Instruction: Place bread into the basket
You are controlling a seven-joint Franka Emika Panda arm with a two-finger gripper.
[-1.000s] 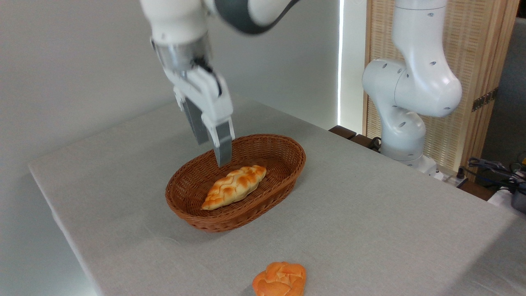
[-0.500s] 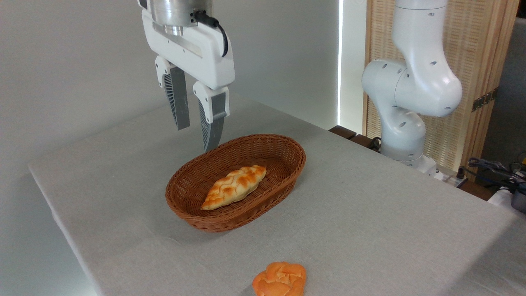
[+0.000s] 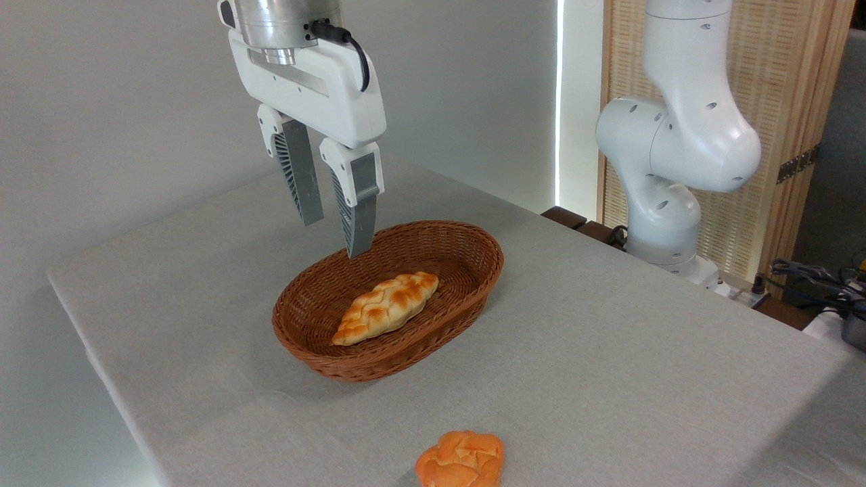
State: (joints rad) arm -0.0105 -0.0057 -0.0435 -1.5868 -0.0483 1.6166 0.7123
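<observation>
Plain grey-white wall behind, a slatted wooden screen off to the right, and a table [image 3: 609, 352] under a pale grey cloth filling most of the shot. The table's near edge and right corner run out of frame.

The basket [image 3: 467, 281] sits about mid-table, long axis running diagonally. The bread [image 3: 385, 308] lies flat inside it on the bottom, lined up with the basket's length, roughly in the middle. Its lower side shows clear of the near rim, so you see the top crust and a bit of the pale flank.

The gripper [image 3: 335, 237] hangs above the basket's back-left rim, fingers pointing down and a little toward the basket. The two fingers are parted with a clear gap between them and nothing in it, so it's holding nothing. It's well clear of the bread. The top of the wrist is cut off by the frame.

The arm [image 3: 676, 149] base stands at the far right edge of the table; its upper link leaves the top of the picture.

A round orange bun [image 3: 461, 460] sits at the front edge, its bottom cropped. Some cables [image 3: 812, 277] at far right are too cluttered to make out.
</observation>
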